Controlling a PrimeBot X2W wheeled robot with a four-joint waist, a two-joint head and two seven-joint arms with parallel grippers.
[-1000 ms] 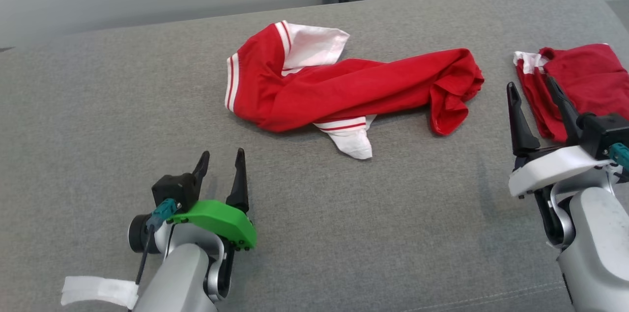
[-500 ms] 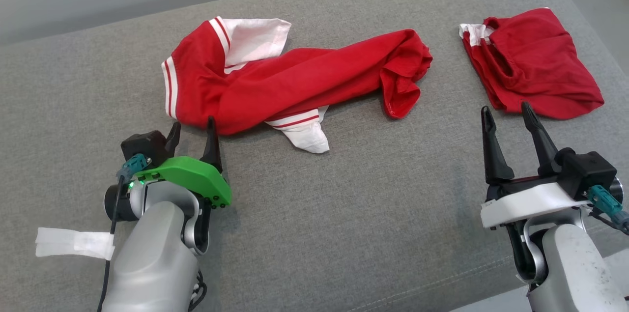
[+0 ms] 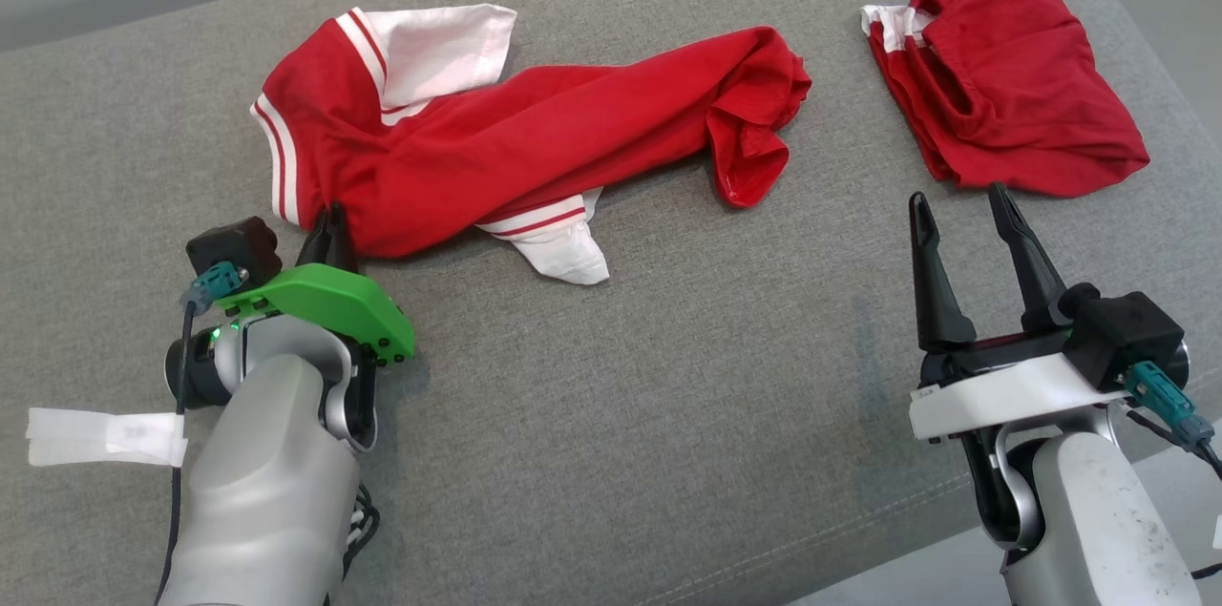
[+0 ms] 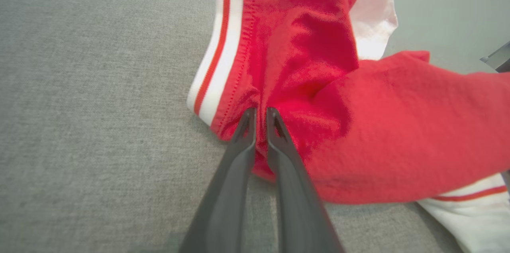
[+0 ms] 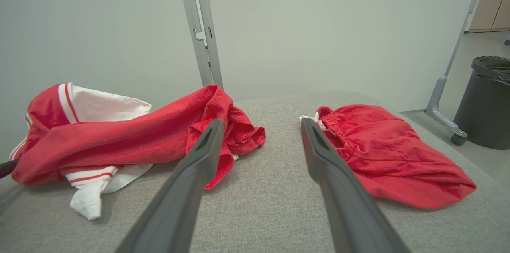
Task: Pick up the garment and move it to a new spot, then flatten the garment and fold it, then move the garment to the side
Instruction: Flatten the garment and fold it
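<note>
A crumpled red garment [image 3: 535, 148] with white sleeves and striped trim lies across the middle of the grey cushion [image 3: 668, 377]. My left gripper [image 3: 331, 226] is at its near left edge. In the left wrist view the two fingers [image 4: 261, 111] stand almost together, pinching a fold of the red garment [image 4: 318, 85] beside its white striped hem. My right gripper [image 3: 958, 198] stands open above bare cushion, to the right of the garment and holding nothing. In the right wrist view its fingers [image 5: 261, 122] point between the garment [image 5: 119, 137] and a second red piece.
A second red garment [image 3: 1012, 81] lies folded at the far right of the cushion, just beyond my right fingertips. The cushion's front edge runs near the bottom right. A dark bin [image 5: 486, 101] and a metal post [image 5: 201, 26] stand past the cushion.
The head camera has tilted down and shifted. My left gripper reached forward to the garment's near left edge and closed on the fabric. My right gripper stayed open.
</note>
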